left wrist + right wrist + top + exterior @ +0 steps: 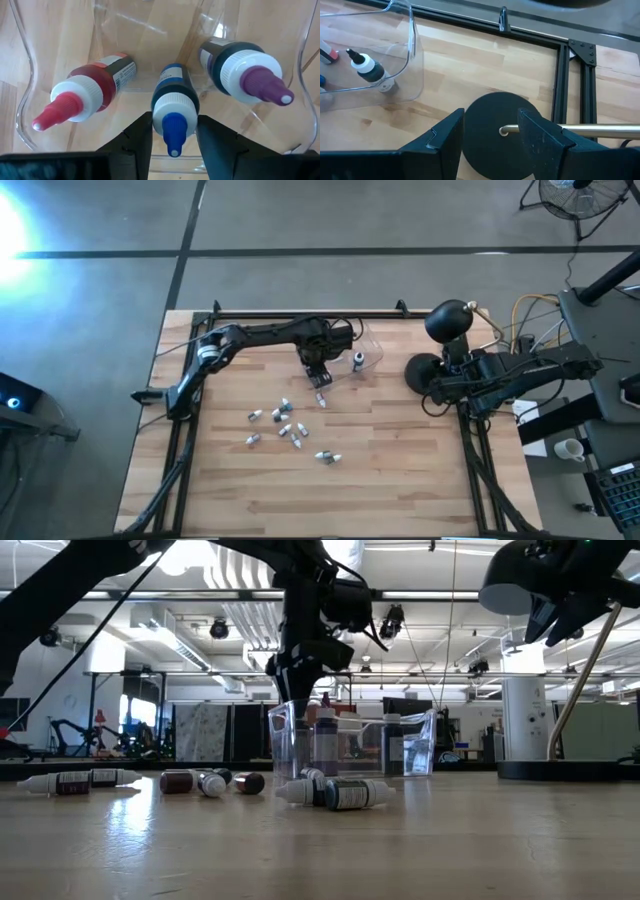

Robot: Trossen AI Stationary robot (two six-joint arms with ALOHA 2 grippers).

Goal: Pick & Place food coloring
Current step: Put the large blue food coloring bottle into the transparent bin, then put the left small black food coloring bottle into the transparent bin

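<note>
the left hand [320, 377] hangs over the near edge of the clear plastic tub [366, 350] at the back of the wooden surface [400, 470], pointing straight down into it. in the left wrist view its two dark fingers [137, 142] stand on either side of the white collar of a blue-capped food coloring bottle [173, 107], the jaws narrowed around it; whether the pads actually press the collar cannot be told, and the bottle stands upright on the tub floor. just to one side of that bottle, inside the same tub, stands a red-capped bottle [82, 97], and to the other side a dark bottle with a purple cap [245, 72]; all three are upright and apart from one another.

in front of the left hand, toward the near edge of the surface, the rest of the food coloring bottles [285, 425] lie scattered on their sides in a loose cluster, with one pair [327, 456] farthest out. from the low view several lie in a row across the surface [200, 781] and two lie close together right under the tub [335, 793].

the right hand [490, 137] is well apart from all of this, parked at the right edge of the surface. its fingers stand partly open with nothing between them, directly above the round black base [500, 130] of a stand with a brass-coloured rod [580, 130]. the tub lies off beyond that hand, with one dark black-capped bottle [367, 70] showing through its wall.
</note>
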